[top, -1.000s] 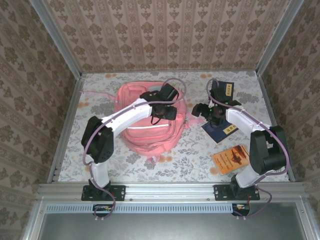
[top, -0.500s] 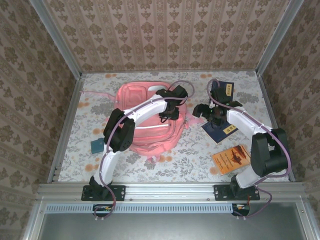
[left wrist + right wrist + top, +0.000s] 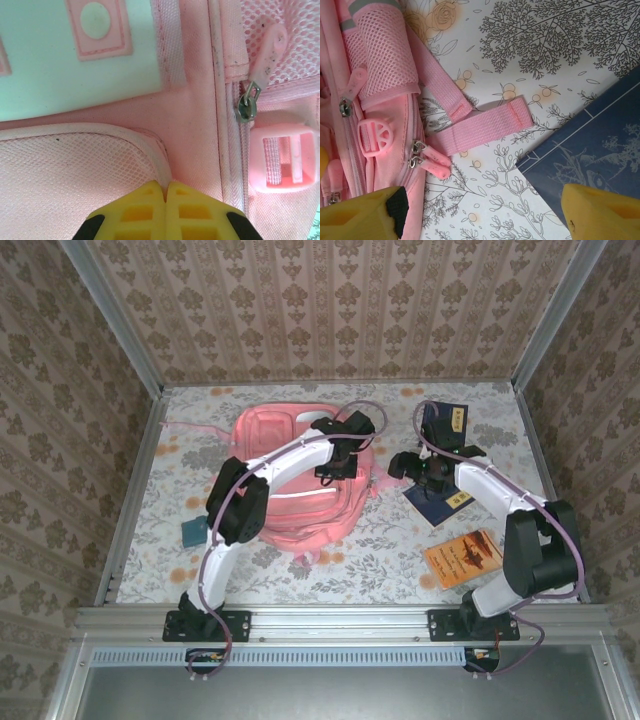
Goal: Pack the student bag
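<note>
Pink bag [image 3: 290, 515]: flat on the table [image 3: 340, 560], left of centre; long axis runs far to near, with the near end swung slightly right.
Left gripper [image 3: 333, 468]: down on the bag's right side, yellow fingers [image 3: 145, 210] pressed tight together at a pocket seam; can't tell whether they pinch fabric.
Right gripper [image 3: 405, 466]: spread wide, spanning the gap between bag and navy book [image 3: 440, 502].
Room: open cloth near and left of the bag; a loose strap [image 3: 485, 127] lies in the gap on the right.
Change: left fingers have snapped together, and the arm has swung right, uncovering a teal card [image 3: 193, 531].
</note>
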